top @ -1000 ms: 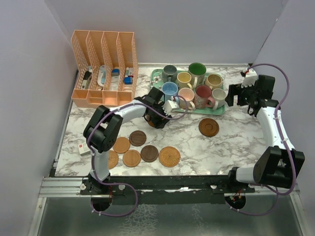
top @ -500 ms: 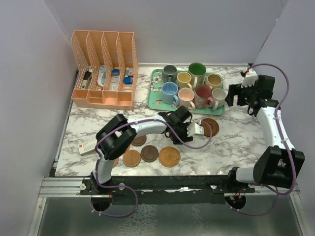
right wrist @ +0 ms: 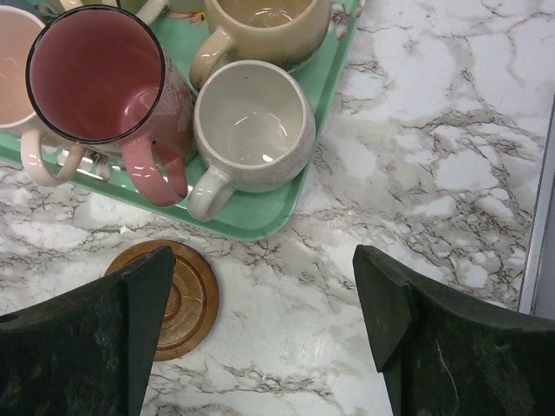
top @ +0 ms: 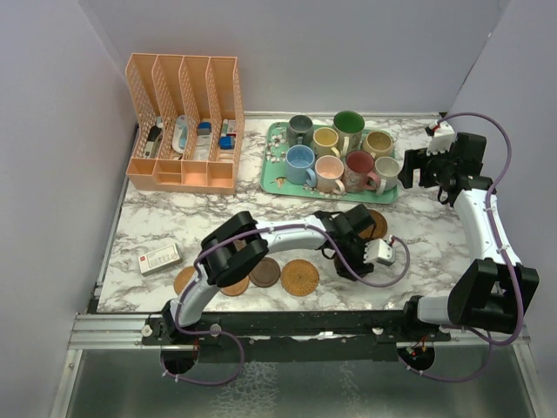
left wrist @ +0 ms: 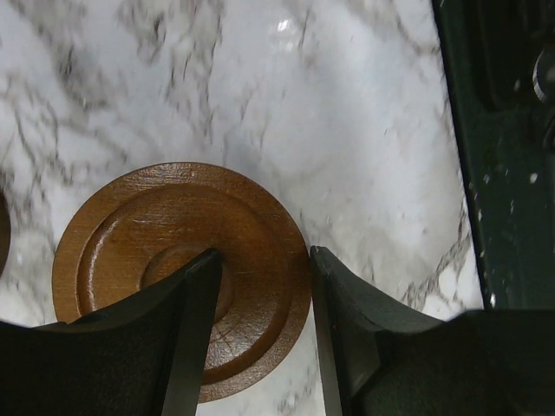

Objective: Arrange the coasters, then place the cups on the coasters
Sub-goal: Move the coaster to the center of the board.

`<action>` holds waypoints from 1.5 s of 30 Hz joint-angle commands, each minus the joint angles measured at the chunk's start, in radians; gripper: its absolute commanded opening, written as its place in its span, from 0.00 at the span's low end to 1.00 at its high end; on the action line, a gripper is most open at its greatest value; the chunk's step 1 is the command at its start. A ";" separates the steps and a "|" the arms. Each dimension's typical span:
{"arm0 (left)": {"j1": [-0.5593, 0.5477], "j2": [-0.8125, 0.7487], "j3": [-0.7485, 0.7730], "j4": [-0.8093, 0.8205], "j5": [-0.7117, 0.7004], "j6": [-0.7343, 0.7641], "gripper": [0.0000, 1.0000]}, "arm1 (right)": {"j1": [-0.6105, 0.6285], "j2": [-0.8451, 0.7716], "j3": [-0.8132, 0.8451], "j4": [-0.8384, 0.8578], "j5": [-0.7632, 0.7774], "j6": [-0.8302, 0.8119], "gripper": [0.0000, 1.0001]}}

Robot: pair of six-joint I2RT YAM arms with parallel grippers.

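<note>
Left claw (left wrist: 264, 260) straddles the rim of a brown grooved coaster (left wrist: 173, 208) lying flat on the marble tabletop (left wrist: 347, 104); whether it actually pinches, I cannot tell. Right claw (right wrist: 262, 260) gapes wide, empty, near the cream mug (right wrist: 251, 121) on the teal tray (right wrist: 260, 217)

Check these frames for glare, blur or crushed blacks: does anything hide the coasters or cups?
Top external: even light, soft shadows, no glare; the left arm overlaps the brown coaster. Left wrist: that coaster is sharp, one small glare spot on the marble, left gripper near-black. Right wrist: cream mug sharp with a faint sheen inside, right gripper dark and featureless.
</note>
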 commanded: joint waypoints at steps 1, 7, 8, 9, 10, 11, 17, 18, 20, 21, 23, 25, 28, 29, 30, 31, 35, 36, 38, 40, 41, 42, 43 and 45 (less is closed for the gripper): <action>-0.055 0.118 0.086 -0.073 0.097 -0.035 0.48 | -0.002 0.003 -0.008 0.013 0.017 -0.015 0.85; -0.070 0.211 0.220 -0.077 0.133 -0.084 0.48 | -0.002 -0.003 -0.008 0.010 0.014 -0.017 0.84; -0.071 0.225 0.241 -0.077 0.120 -0.085 0.48 | -0.002 -0.004 -0.008 0.011 0.014 -0.017 0.84; -0.071 0.239 0.260 -0.077 0.101 -0.084 0.48 | -0.002 -0.004 -0.007 0.010 0.014 -0.017 0.84; -0.071 0.250 0.276 -0.077 0.071 -0.080 0.47 | -0.002 -0.007 -0.007 0.011 0.012 -0.017 0.84; -0.069 0.258 0.288 -0.077 0.051 -0.075 0.47 | -0.002 -0.007 -0.007 0.011 0.011 -0.017 0.84; -0.058 0.287 0.325 -0.068 -0.026 -0.049 0.47 | -0.002 -0.010 -0.007 0.009 0.007 -0.017 0.84; -0.056 0.291 0.328 -0.066 -0.030 -0.046 0.47 | -0.002 -0.010 -0.007 0.008 0.006 -0.017 0.84; -0.052 0.300 0.337 -0.062 -0.037 -0.045 0.47 | -0.002 -0.010 -0.008 0.008 0.005 -0.017 0.84; -0.050 0.307 0.344 -0.062 -0.043 -0.045 0.47 | -0.002 -0.009 -0.007 0.009 0.005 -0.017 0.84; -0.046 0.318 0.354 -0.063 -0.055 -0.043 0.47 | -0.001 -0.007 -0.007 0.009 0.005 -0.017 0.84; -0.038 0.324 0.359 -0.063 -0.068 -0.039 0.47 | -0.001 -0.007 -0.007 0.009 0.006 -0.018 0.84; -0.025 0.329 0.369 -0.058 -0.088 -0.044 0.46 | -0.002 -0.007 -0.008 0.009 0.005 -0.018 0.84; -0.021 0.329 0.369 -0.055 -0.092 -0.048 0.46 | -0.002 -0.005 -0.008 0.009 0.005 -0.018 0.84; -0.018 0.328 0.370 -0.052 -0.094 -0.053 0.46 | -0.002 -0.004 -0.008 0.009 0.005 -0.018 0.84; -0.015 0.327 0.372 -0.050 -0.098 -0.056 0.46 | -0.002 -0.004 -0.008 0.009 0.004 -0.018 0.84; -0.007 0.323 0.368 -0.049 -0.116 -0.049 0.45 | -0.002 -0.004 -0.007 0.009 0.005 -0.018 0.84; -0.006 0.321 0.365 -0.046 -0.123 -0.050 0.45 | -0.002 -0.003 -0.007 0.009 0.004 -0.018 0.84; -0.002 0.320 0.364 -0.041 -0.138 -0.050 0.45 | -0.002 -0.004 -0.008 0.009 0.003 -0.018 0.84; 0.002 0.322 0.370 -0.038 -0.146 -0.050 0.45 | -0.002 -0.002 -0.007 0.007 0.002 -0.018 0.84; 0.003 0.323 0.372 -0.038 -0.148 -0.049 0.45 | -0.002 -0.002 -0.008 0.007 0.003 -0.018 0.84; 0.004 0.323 0.375 -0.037 -0.148 -0.050 0.45 | -0.002 -0.003 -0.008 0.008 0.003 -0.020 0.84; 0.003 0.321 0.376 -0.037 -0.145 -0.049 0.45 | -0.002 -0.002 -0.007 0.008 0.003 -0.018 0.84; 0.003 0.316 0.370 -0.037 -0.140 -0.048 0.45 | -0.002 -0.002 -0.007 0.007 0.003 -0.019 0.84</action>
